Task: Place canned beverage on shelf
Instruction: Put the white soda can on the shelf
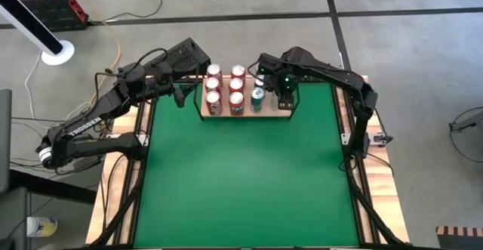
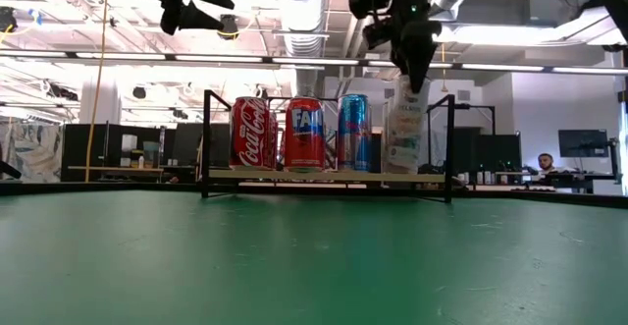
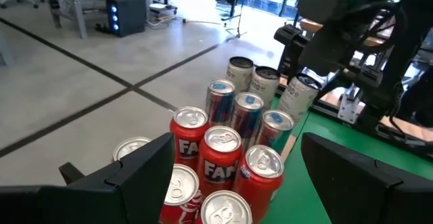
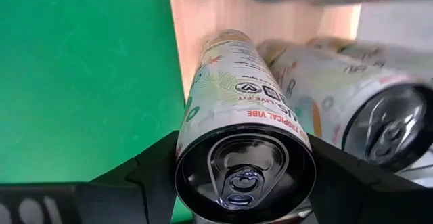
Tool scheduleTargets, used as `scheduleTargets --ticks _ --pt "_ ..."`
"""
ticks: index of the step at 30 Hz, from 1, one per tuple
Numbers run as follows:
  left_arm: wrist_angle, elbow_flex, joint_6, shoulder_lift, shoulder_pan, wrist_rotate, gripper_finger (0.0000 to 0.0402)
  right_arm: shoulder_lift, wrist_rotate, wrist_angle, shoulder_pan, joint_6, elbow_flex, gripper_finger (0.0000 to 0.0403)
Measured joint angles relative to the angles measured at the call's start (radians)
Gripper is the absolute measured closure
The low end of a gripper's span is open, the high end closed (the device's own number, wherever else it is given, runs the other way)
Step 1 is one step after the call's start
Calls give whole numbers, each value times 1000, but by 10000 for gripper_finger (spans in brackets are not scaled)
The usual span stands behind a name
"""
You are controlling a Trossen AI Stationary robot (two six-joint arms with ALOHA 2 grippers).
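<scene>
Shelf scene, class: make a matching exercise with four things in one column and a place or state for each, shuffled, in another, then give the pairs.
Things:
1. white can
2. left gripper
3. Coca-Cola can
4. blue can

Places or states:
A. stands between a red can and the white one
B. held by the right gripper
C. open, holds nothing
D. at the shelf row's left end, low view

Pairs: 1-B, 2-C, 3-D, 4-A

Cans grouped on the shelf at the table's far edge.
One can is held upright at the shelf's right end by the right gripper; the left gripper is positioned just left of the shelf.
</scene>
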Motion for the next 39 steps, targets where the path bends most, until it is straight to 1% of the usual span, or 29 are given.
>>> scheduleTargets --ticks 9,16,18,20,25,27,33,39 --pt "-1 0 -23 15 0 -3 98 -20 -15 -1 -27 -4 -69 125" --pt "4 0 -23 53 0 6 98 -19 -20 1 -27 -9 -70 125" --pt "6 0 -23 60 0 11 98 -19 -46 1 -27 -9 -70 125" --pt "7 -1 -23 62 0 23 98 -19 -65 -1 -27 -9 -70 125" --pt "26 -1 -23 59 0 32 98 -16 -63 -1 -25 -6 -70 125" --pt "26 -1 -23 59 0 33 98 -15 -63 0 -25 -5 -70 119" --pt "25 -1 -23 59 0 37 98 -14 -39 1 -25 3 -70 82" --pt "24 -1 -23 59 0 38 98 -14 -30 0 -25 2 -70 80"
